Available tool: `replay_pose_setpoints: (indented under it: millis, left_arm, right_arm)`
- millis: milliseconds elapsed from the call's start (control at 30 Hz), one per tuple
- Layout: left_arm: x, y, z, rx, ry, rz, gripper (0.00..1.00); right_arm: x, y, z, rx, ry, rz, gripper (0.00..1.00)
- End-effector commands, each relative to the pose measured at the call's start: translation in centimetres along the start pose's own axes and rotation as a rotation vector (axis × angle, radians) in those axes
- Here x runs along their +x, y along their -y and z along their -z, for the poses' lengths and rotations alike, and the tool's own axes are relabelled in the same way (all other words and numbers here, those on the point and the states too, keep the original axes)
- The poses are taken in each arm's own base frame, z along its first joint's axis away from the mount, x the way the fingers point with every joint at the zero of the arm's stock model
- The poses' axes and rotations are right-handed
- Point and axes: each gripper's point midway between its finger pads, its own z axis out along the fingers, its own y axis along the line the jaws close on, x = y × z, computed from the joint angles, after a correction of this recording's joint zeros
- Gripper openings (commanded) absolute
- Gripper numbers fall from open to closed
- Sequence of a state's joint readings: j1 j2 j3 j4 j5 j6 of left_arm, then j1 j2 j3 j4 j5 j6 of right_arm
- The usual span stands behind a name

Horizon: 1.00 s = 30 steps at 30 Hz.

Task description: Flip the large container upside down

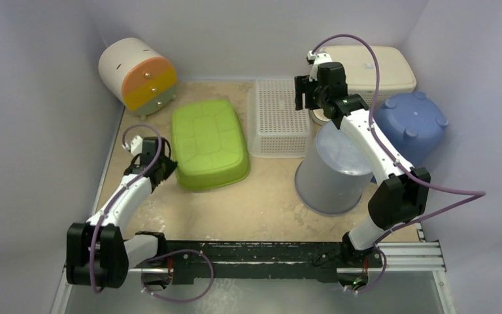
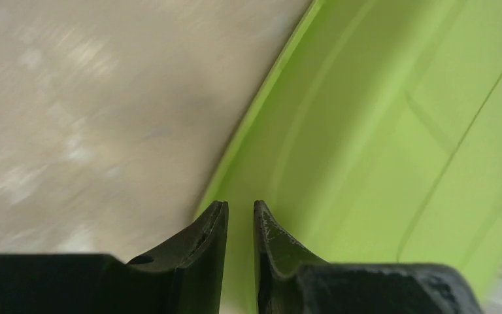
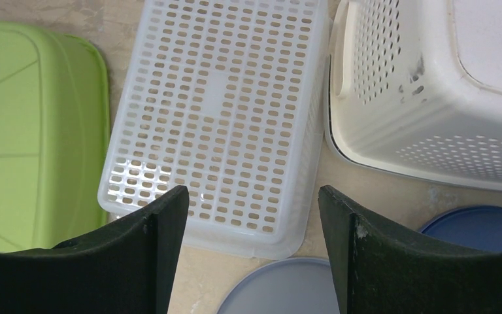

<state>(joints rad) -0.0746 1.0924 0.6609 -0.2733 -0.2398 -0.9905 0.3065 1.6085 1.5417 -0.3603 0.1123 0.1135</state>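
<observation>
A lime green tub lies bottom up at mid-left of the table; it also shows in the left wrist view and the right wrist view. My left gripper is low at the tub's left rim, and in its own view the jaws stand almost together with nothing between them. A grey bucket stands bottom up at the right. My right gripper is raised above it and the white basket, open and empty.
A white perforated basket, a cream lattice basket and a blue bucket lie bottom up at the back. A round drawer unit sits at back left. Walls close in on three sides.
</observation>
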Motion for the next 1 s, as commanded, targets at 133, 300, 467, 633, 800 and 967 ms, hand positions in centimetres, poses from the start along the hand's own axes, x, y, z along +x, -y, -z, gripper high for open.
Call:
replay_pose_setpoints:
  millis: [133, 300, 467, 633, 800, 967]
  left_arm:
    - [3.5, -7.3, 0.4, -0.265, -0.138, -0.193, 0.2]
    - [2.1, -6.5, 0.5, -0.266, -0.108, -0.23, 0.23]
    - [-1.3, -4.7, 1.6, -0.279, -0.042, -0.307, 0.51]
    - [-6.7, 0.2, 3.9, -0.189, 0.082, -0.377, 0.57]
    - [-10.3, 4.2, 5.2, -0.139, 0.125, -0.468, 0.6]
    - [-12.0, 8.1, 5.1, -0.063, 0.142, -0.433, 0.62]
  right_arm:
    - [-2.0, 0.1, 1.5, -0.008, 0.079, -0.023, 0.75]
    - [-2.1, 0.0, 1.5, -0.014, 0.079, -0.021, 0.75]
    - [-1.8, -0.2, 1.4, -0.025, 0.064, -0.015, 0.76]
    - [-4.2, 0.0, 2.1, -0.014, 0.121, 0.014, 0.99]
    - [-6.1, -2.7, 2.6, -0.075, 0.141, 0.044, 1.0]
    - [-7.7, -8.1, 3.7, -0.149, 0.181, 0.092, 1.0]
